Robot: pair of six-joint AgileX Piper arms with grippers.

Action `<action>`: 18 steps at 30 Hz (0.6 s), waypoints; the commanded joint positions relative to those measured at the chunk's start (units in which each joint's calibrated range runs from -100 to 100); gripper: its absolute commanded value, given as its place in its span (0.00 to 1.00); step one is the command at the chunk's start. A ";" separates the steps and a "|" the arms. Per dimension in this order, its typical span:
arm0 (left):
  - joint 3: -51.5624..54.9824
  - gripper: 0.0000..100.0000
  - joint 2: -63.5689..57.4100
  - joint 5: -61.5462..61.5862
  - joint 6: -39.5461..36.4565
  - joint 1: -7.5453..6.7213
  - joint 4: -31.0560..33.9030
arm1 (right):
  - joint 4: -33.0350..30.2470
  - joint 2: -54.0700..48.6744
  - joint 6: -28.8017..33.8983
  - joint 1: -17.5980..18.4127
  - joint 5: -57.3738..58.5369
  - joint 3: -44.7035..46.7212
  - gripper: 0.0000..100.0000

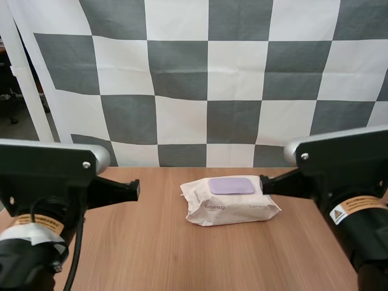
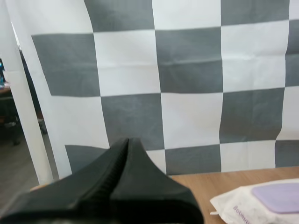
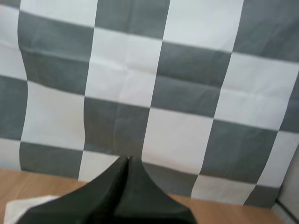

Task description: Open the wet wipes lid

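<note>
Where the wooden table (image 1: 151,242) runs across the high view, the wet wipes pack (image 1: 230,206) lies flat near its middle, a little toward the far edge. Its long axis runs from side to side, between the two arms. The printed face is turned toward the arms' bases. The lilac lid (image 1: 231,185) sits on top of the pack, on the far half, with its longer side along the pack's length. It lies flush and closed. Which edge carries the hinge cannot be made out.

The right gripper (image 1: 264,182) points in from the right well above the height of the pack's top, with its tip appearing in the high view by the pack's far right corner. It looks to be just beside the wrapper, but it is well clear of it and not touching. In the right wrist view its fingers (image 3: 127,161) are pressed together into one dark wedge with nothing between them, over a white corner of the pack (image 3: 28,205).

The left gripper (image 1: 136,189) points toward the pack from the left, well apart from it, with a stretch of tabletop between them. Its fingers (image 2: 127,141) are likewise clenched together on nothing, with the pack (image 2: 238,205) and lid (image 2: 280,196) off to one side beyond them.
</note>
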 commanded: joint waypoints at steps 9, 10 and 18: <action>-24.19 0.00 0.00 29.76 5.48 0.06 -0.02 | -0.46 0.00 -1.07 -0.05 26.84 -22.85 0.00; -24.19 0.00 0.00 29.82 7.83 0.25 -0.02 | -0.46 0.00 -2.85 -0.05 27.84 -23.26 0.00; -21.49 0.00 7.37 30.19 23.36 0.37 -10.22 | 1.60 6.50 -18.03 -0.05 38.52 -23.76 0.00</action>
